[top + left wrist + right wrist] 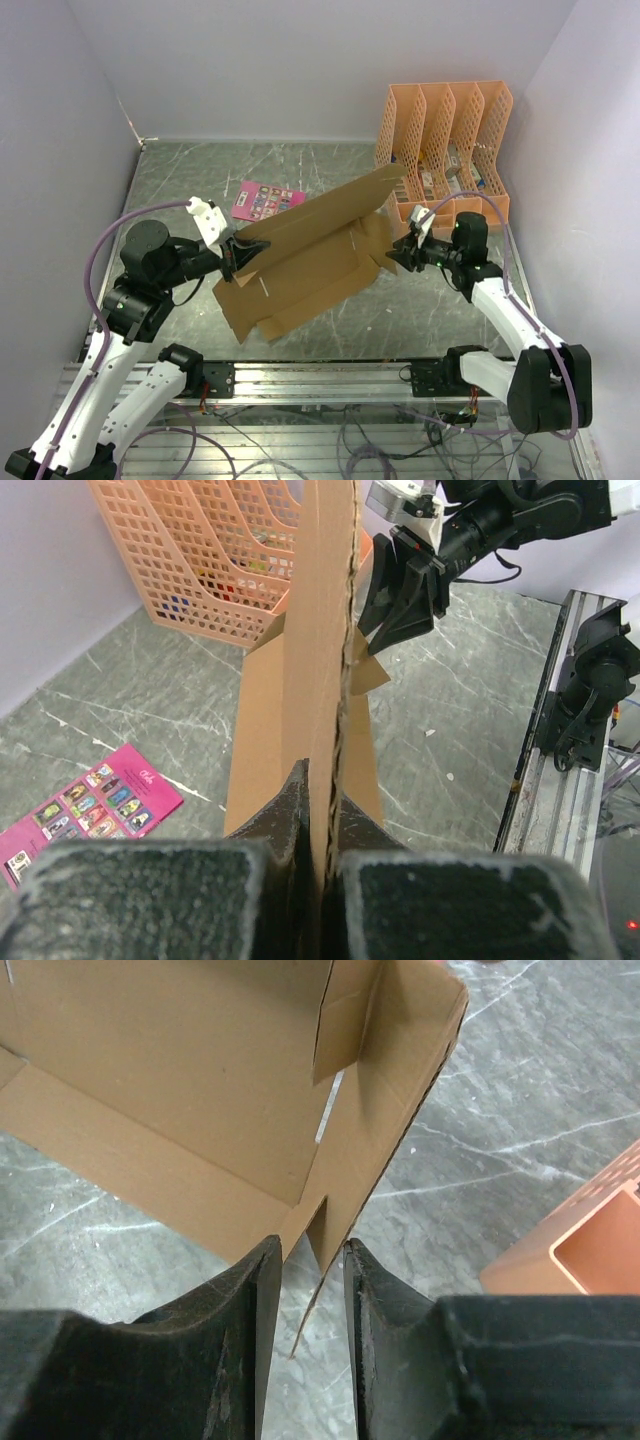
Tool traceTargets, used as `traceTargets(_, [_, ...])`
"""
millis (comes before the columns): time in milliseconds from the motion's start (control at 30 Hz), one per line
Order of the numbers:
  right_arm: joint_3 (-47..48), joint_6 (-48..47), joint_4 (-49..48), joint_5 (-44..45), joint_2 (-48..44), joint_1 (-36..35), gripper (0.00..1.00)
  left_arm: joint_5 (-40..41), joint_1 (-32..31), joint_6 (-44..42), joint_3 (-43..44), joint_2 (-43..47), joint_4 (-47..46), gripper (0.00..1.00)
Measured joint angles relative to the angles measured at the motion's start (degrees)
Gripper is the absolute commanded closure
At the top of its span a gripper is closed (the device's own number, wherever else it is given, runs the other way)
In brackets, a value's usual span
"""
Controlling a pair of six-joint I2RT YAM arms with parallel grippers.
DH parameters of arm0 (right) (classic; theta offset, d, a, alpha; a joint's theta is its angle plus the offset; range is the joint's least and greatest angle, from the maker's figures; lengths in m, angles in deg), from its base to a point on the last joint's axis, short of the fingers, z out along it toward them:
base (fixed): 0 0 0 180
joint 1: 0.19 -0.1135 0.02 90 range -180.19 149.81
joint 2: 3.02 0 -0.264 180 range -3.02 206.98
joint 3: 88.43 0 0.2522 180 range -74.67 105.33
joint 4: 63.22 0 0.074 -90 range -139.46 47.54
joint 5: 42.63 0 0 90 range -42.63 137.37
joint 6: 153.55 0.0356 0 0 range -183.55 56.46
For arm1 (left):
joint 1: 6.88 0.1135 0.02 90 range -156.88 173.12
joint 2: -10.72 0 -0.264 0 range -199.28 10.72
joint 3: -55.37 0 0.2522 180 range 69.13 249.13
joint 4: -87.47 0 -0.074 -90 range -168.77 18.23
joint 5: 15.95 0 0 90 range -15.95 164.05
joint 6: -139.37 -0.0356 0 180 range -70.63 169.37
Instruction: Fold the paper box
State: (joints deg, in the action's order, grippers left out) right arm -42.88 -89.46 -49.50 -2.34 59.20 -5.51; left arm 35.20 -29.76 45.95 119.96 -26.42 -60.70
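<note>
The paper box, half-raised over the grey surface, runs lengthwise between both arms: left pincer clenched on its left edge, right pincer parted, loose around its right-end flap corner.

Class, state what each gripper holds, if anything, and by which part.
The left gripper clamps the paper box by the edge of its raised panel. The right gripper holds nothing: its jaws stand apart around a corner flap.

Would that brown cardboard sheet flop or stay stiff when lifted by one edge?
Probably stiff: the brown corrugated cardboard box stands raised though the left gripper pinches only one edge. Likely hinges at its visible creases.
</note>
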Motion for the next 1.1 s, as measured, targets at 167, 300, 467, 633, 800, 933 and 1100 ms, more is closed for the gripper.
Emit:
traceTargets(167, [0.1, -1.3, 3.6, 1.4, -2.0, 0.0, 0.89, 0.2, 0.0, 0.1, 0.0, 0.0, 0.2, 0.93])
traceTargets(300, [0.5, 0.1, 3.1, 2.2, 0.0, 0.0, 1.00, 0.2, 0.0, 1.3, 0.0, 0.0, -0.2, 0.93])
traceTargets(467, [3.2, 2.5, 2.0, 2.4, 6.4, 0.0, 1.00, 0.3, 0.0, 3.1, 0.0, 0.2, -0.8, 0.93])
traceTargets(633, [3.2, 4.1, -0.3, 1.8, 5.4, 0.0, 1.00, 0.7, 0.0, 3.7, 0.3, -0.1, -0.8, 0.93])
traceTargets(800, [3.5, 4.7, -2.2, 1.5, 3.0, 0.0, 0.73, 0.8, 0.0, 3.0, 2.8, -2.6, -0.1, 0.93])
traceTargets(933, [4.7, 3.9, -0.9, 2.1, 4.0, 0.1, 0.50, 0.8, 0.0, 2.2, 3.9, -3.6, 0.6, 0.93])
traceTargets(1100, [5.0, 3.9, 0.1, 3.6, 4.0, 2.8, 0.15, 0.8, 0.0, 1.9, 3.9, -3.1, 1.0, 0.93])
